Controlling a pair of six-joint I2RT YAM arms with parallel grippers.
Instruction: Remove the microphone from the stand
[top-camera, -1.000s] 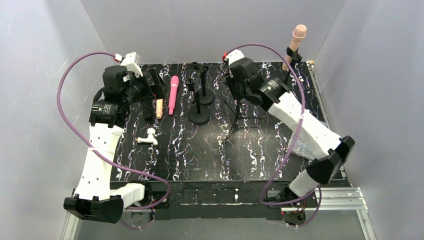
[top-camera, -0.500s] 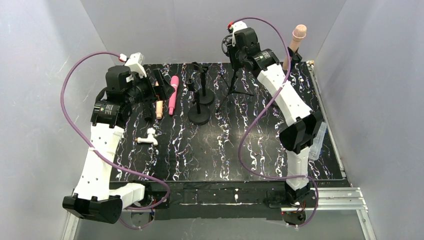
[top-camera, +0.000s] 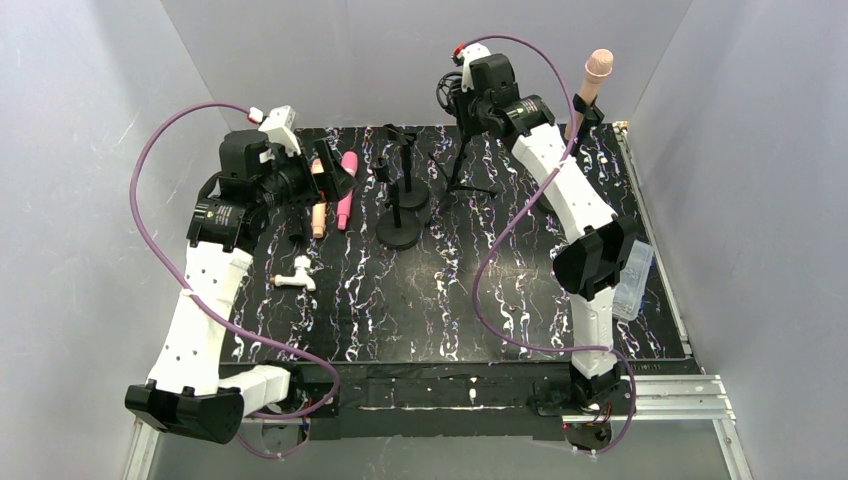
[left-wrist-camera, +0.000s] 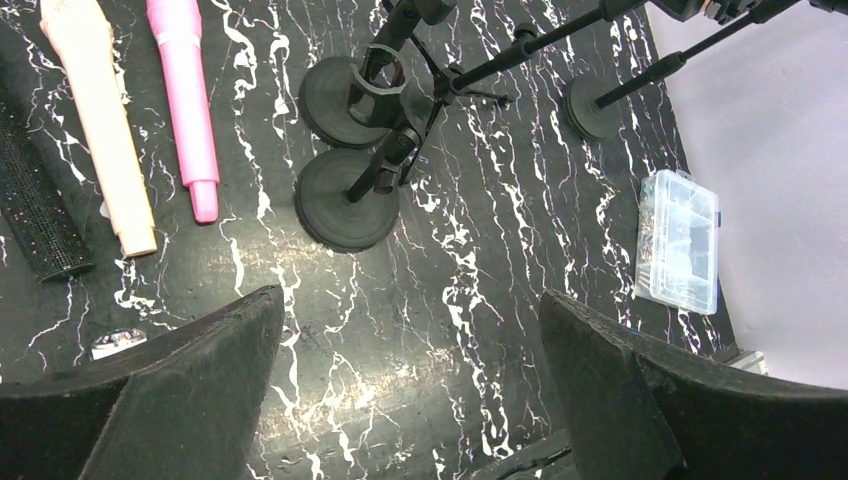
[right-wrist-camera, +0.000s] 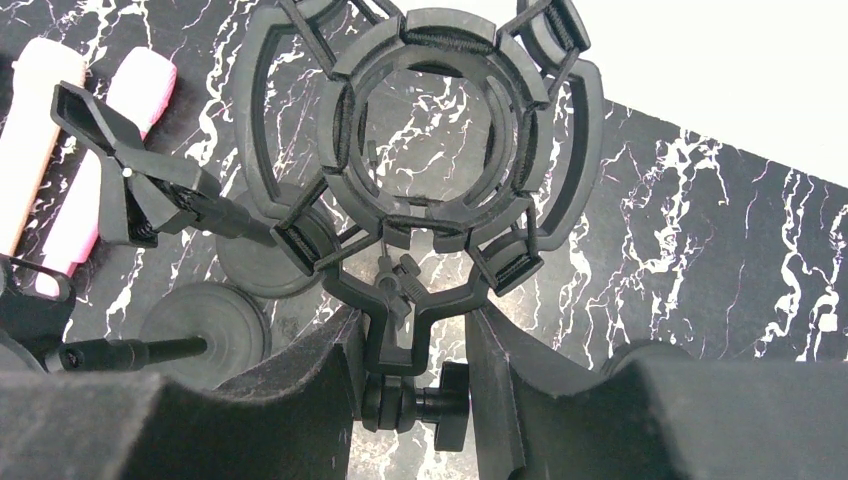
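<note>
No text, brand, number or sign can be read in any view; the only candidates are small pale labels on the black joint housings of both arms; their print is too small to make out.
</note>
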